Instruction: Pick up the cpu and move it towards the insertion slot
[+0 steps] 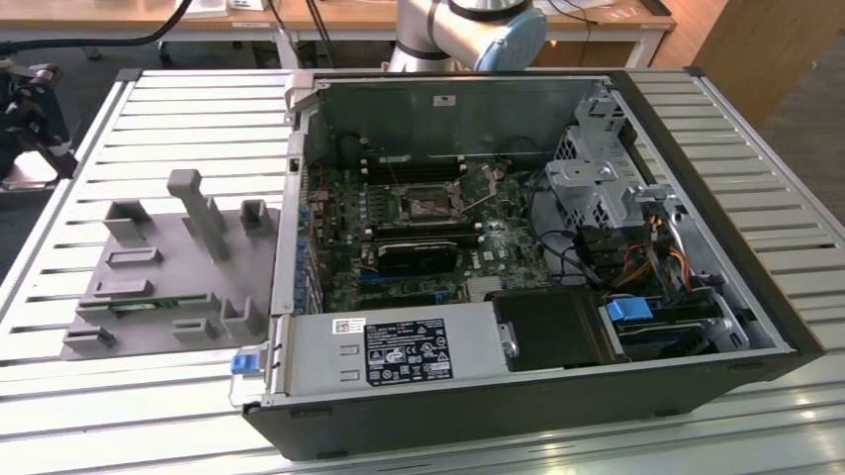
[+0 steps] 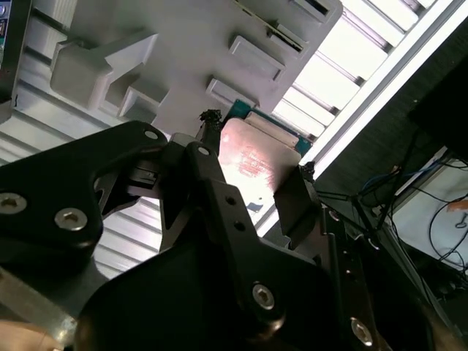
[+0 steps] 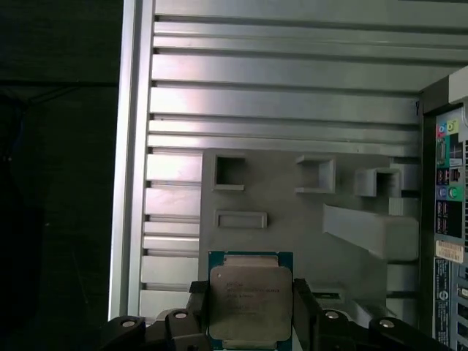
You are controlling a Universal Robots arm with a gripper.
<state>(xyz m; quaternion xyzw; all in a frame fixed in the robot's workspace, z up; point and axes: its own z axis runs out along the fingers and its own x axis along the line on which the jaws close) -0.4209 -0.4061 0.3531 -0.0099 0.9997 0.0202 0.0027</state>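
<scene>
Fingers (image 3: 302,308) tight against cpu (image 3: 250,301) sides

slatted metal table (image 1: 158,109) | wooden desks (image 1: 634,20) behind it | wooden panel (image 1: 766,59) at exterior view's right

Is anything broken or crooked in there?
Nothing stands out. The cpu is held straight in the hand, with the grey fixture behind it, and the insertion slot in the open computer looks undamaged.
</scene>
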